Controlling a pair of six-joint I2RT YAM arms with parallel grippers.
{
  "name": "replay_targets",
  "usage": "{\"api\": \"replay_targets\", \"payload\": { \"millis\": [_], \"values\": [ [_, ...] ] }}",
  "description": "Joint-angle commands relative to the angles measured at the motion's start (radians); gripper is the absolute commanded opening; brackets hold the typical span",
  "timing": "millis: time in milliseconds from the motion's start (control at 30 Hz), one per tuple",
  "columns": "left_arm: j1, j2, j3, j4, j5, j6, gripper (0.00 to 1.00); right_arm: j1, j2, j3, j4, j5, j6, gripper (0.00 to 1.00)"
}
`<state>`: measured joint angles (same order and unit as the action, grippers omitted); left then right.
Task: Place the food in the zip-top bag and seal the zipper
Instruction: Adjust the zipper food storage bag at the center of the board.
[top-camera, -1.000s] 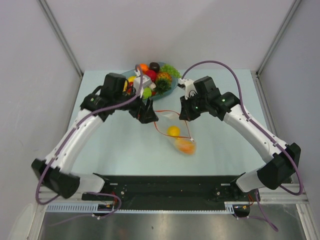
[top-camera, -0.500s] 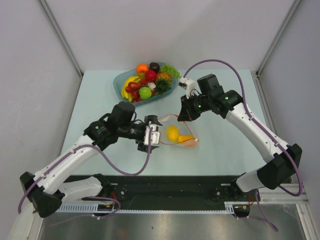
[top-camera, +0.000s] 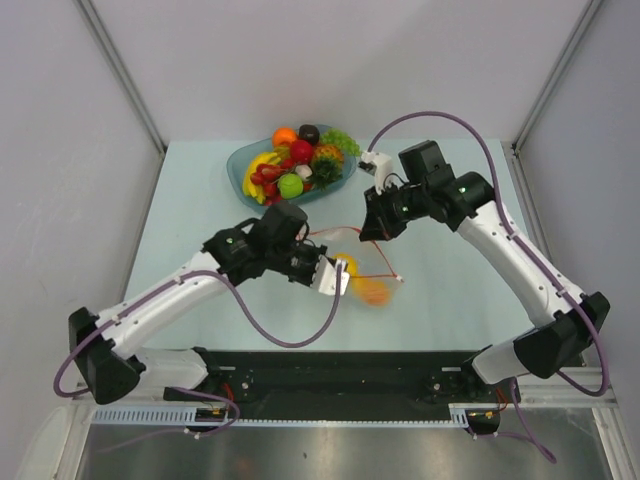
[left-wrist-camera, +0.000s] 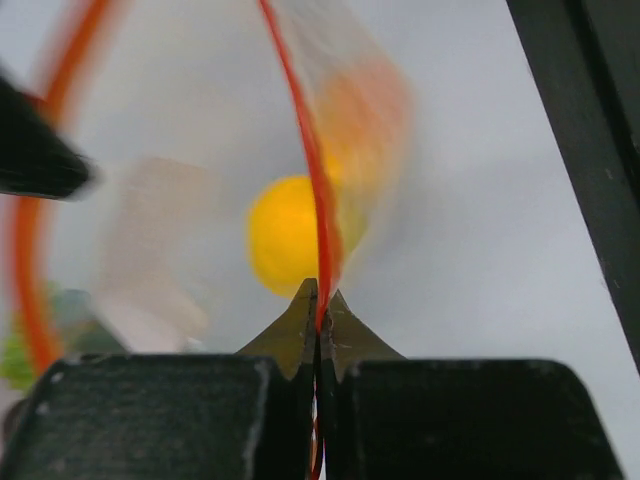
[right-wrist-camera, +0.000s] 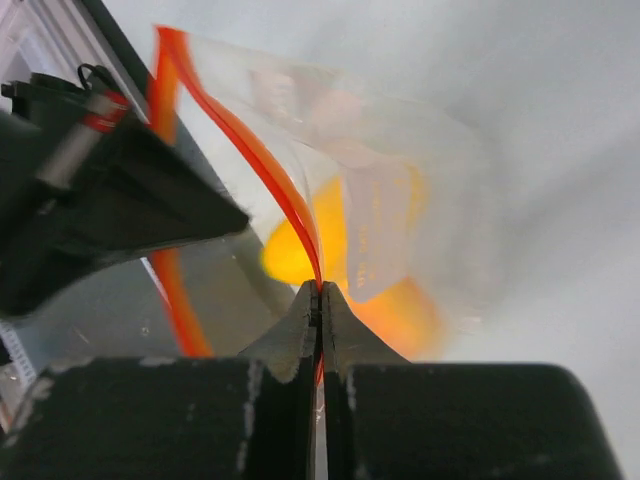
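My jaws are black. The zipper (left-wrist-camera: 305, 150) is red-orange, the bag (right-wrist-camera: 440, 200) clear, the food (left-wrist-camera: 280, 235) inside yellow and orange. The surface (top-camera: 200, 200) is pale mint; the tray (top-camera: 237, 168) teal.

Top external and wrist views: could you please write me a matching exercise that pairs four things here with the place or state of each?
Things:
1. left hand
2. yellow fruit
3. tray
4. zipper

Places or states:
A. at the far side, heaped with food
B. inside the bag
C. shut on the zipper
D. red-orange, running along the bag's mouth

Pairs: 1-C, 2-B, 3-A, 4-D
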<state>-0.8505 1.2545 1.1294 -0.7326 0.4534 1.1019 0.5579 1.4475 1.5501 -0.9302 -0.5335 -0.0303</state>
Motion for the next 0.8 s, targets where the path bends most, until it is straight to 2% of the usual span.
{"api": "replay_targets", "payload": {
  "millis": [0, 67, 133, 167, 200, 233, 267, 333, 367, 433, 500, 533, 600, 700, 767],
  "values": [
    [-0.010, -0.107, 0.227, 0.035, 0.142, -0.195, 0.00, -0.029, -0.024, 0.192, -0.071, 0.070, -0.082, 0.00],
    [-0.019, -0.133, 0.175, 0.071, 0.136, -0.235, 0.00, -0.026, -0.021, 0.197, -0.065, 0.061, -0.077, 0.00],
    [-0.036, -0.110, 0.091, 0.111, 0.093, -0.269, 0.00, 0.022, -0.032, 0.110, -0.036, 0.058, -0.068, 0.00],
    [-0.042, -0.090, 0.016, 0.107, 0.074, -0.273, 0.00, 0.054, -0.030, 0.063, -0.029, 0.072, -0.092, 0.00],
    [-0.053, -0.064, 0.007, 0.082, 0.045, -0.263, 0.00, 0.080, -0.023, -0.012, -0.025, 0.090, -0.108, 0.00],
    [-0.070, -0.037, 0.027, 0.017, 0.024, -0.264, 0.00, 0.108, -0.001, -0.015, -0.033, 0.113, -0.115, 0.00],
    [-0.067, -0.021, 0.124, -0.019, 0.065, -0.308, 0.00, 0.103, 0.007, 0.002, -0.047, 0.101, -0.115, 0.00],
    [-0.053, -0.067, 0.209, -0.018, 0.140, -0.345, 0.00, 0.076, 0.007, 0.110, -0.058, 0.066, -0.111, 0.00],
    [-0.053, -0.148, 0.216, 0.019, 0.168, -0.362, 0.00, 0.051, 0.005, 0.154, -0.055, 0.072, -0.114, 0.00],
    [-0.058, -0.214, 0.153, 0.103, 0.147, -0.358, 0.00, 0.024, 0.013, 0.236, -0.035, 0.104, -0.122, 0.00],
    [-0.071, -0.195, 0.054, 0.015, 0.087, -0.239, 0.00, -0.006, 0.020, 0.232, -0.013, 0.090, -0.108, 0.00],
    [-0.093, -0.152, 0.046, -0.137, 0.077, -0.190, 0.00, 0.002, 0.025, 0.219, -0.022, 0.077, -0.114, 0.00],
    [-0.096, -0.059, 0.075, -0.227, 0.112, -0.192, 0.00, 0.054, 0.043, 0.180, -0.065, 0.092, -0.122, 0.00],
    [-0.096, -0.047, 0.058, -0.171, 0.126, -0.250, 0.00, 0.091, 0.027, 0.110, -0.042, 0.102, -0.132, 0.00],
    [-0.096, -0.078, 0.006, -0.055, 0.104, -0.280, 0.00, 0.089, 0.027, 0.081, -0.019, 0.128, -0.146, 0.00]
  ]
}}
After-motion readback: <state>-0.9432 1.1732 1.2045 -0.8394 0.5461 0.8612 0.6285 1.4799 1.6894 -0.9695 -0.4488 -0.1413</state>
